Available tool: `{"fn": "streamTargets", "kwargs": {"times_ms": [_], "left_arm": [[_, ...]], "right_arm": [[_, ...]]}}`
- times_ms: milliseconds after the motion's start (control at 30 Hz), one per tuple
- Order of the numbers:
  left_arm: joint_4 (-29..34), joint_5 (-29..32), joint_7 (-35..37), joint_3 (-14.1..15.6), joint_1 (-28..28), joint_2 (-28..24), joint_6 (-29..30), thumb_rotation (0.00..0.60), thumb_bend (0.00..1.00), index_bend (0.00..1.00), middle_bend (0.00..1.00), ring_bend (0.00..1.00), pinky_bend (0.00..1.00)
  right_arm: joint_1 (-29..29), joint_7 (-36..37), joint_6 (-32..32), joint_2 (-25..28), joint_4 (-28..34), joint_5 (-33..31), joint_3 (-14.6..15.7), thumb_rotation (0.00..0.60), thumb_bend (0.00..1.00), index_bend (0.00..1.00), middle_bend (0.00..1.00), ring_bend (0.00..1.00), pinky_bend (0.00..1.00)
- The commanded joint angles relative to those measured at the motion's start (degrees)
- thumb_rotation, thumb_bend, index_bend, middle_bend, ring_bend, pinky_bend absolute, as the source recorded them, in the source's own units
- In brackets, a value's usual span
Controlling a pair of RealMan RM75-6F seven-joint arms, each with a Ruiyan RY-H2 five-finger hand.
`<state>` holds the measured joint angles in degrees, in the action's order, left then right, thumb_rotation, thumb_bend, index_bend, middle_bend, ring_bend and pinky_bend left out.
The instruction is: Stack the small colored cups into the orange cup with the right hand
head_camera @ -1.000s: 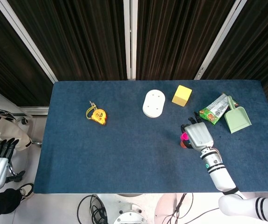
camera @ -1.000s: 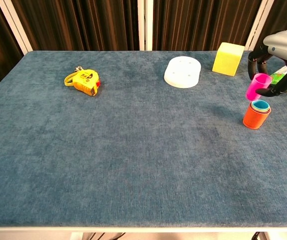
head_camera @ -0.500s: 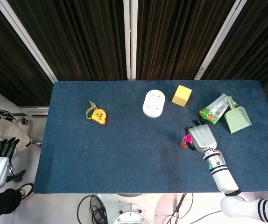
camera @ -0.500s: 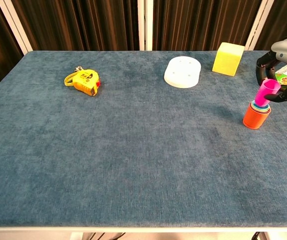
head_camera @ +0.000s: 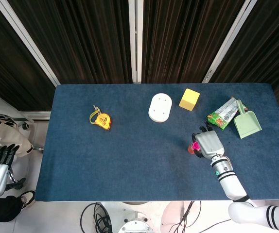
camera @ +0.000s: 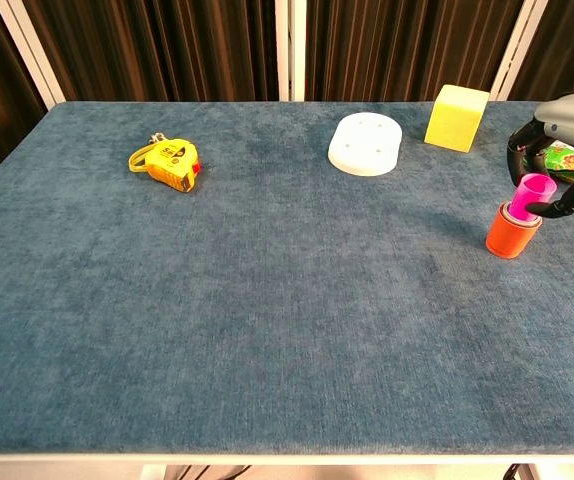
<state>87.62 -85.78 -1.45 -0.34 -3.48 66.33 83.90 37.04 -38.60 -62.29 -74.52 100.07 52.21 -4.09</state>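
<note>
Between fingers (camera: pixel 520 143), pink cup (camera: pixel 534 192), atop orange cup (camera: pixel 510 232)

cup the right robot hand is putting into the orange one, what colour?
Magenta pink cup, poking out of the orange cup; clearest in the chest view.

Fuzzy matt blue cloth on the table (camera: pixel 267 300), smooth plastic for the pink cup (camera: pixel 534 193), orange cup (camera: pixel 509 235) and white oval lid (camera: pixel 365 144), plus a glossy crinkly snack packet (head_camera: pixel 222 115).
</note>
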Motion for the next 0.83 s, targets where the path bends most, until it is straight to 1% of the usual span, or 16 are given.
{"fn": "streamTargets", "kwargs": {"times_ms": [33,200,300,333,400,467,533,600,633,700,767,833], "left_arm": [[-0.07,-0.04,0.07,0.0,0.0,0.01,0.02,0.6,0.08,0.06,0.04,0.0,0.0],[-0.09,-0.17,0.09,0.0,-0.12,0.04,-0.06,0.6,0.08,0.06,0.04,0.0,0.0],[0.03,-0.25,0.08,-0.03,-0.19,0.1,-0.06,0.6,0.08,0.06,0.04,0.0,0.0],[0.11,-0.32,0.03,-0.05,-0.23,0.1,-0.03,0.6,0.08,0.06,0.04,0.0,0.0],[0.35,-0.55,-0.16,-0.07,-0.29,0.02,0.11,0.6,0.08,0.06,0.04,0.0,0.0],[0.65,-0.72,-0.34,-0.12,-0.41,-0.14,0.15,0.6,0.08,0.06,0.04,0.0,0.0],[0.94,-0.9,-0.62,-0.21,-0.56,-0.27,0.19,0.6,0.08,0.06,0.04,0.0,0.0],[1.44,-1.06,-0.98,-0.28,-0.67,-0.43,0.28,0.6,0.08,0.06,0.04,0.0,0.0],[1.69,-1.12,-1.17,-0.32,-0.72,-0.5,0.33,0.6,0.08,0.06,0.04,0.0,0.0],[2.33,-1.22,-1.83,-0.42,-0.76,-0.7,0.55,0.6,0.08,0.06,0.04,0.0,0.0],[2.8,-1.15,-2.52,-0.63,-0.74,-0.79,0.9,0.6,0.08,0.06,0.04,0.0,0.0],[3.03,-0.92,-2.96,-0.82,-0.76,-0.81,0.99,0.6,0.08,0.06,0.04,0.0,0.0]], "right_arm": [[-0.06,0.42,-0.12,0.58,0.21,0.1,-0.09,0.6,0.11,0.36,0.42,0.11,0.0],[-0.41,1.46,0.29,2.63,1.32,0.0,0.04,0.6,0.08,0.28,0.35,0.06,0.0],[-1.48,2.87,-1.41,4.14,2.73,1.09,-0.1,0.6,0.06,0.24,0.32,0.04,0.0],[-2.25,3.82,-2.66,4.75,3.34,2.23,-0.11,0.6,0.06,0.24,0.31,0.04,0.0],[-4.94,6.77,-6.62,6.35,4.3,7.0,0.7,0.6,0.06,0.23,0.3,0.04,0.0],[-8.42,10.0,-10.67,8.25,4.35,12.39,2.76,0.6,0.06,0.17,0.26,0.02,0.0],[-11.45,13.43,-13.33,10.02,3.86,17.0,5.09,0.6,0.06,0.07,0.19,0.0,0.0],[-15.16,17.9,-16.96,11.14,1.76,21.74,7.46,0.6,0.06,0.01,0.11,0.0,0.0],[-16.77,19.55,-18.72,11.18,0.36,23.36,8.25,0.6,0.06,0.0,0.06,0.0,0.0],[-20.42,23.3,-23.04,10.35,-3.24,25.97,9.26,0.6,0.06,0.0,0.01,0.0,0.0],[-23.56,27.34,-27.17,8.67,-7.39,27.91,9.33,0.6,0.05,0.0,0.0,0.0,0.0],[-25.57,30.29,-30.01,6.9,-11.45,29.2,8.94,0.6,0.05,0.0,0.0,0.0,0.0]]}}
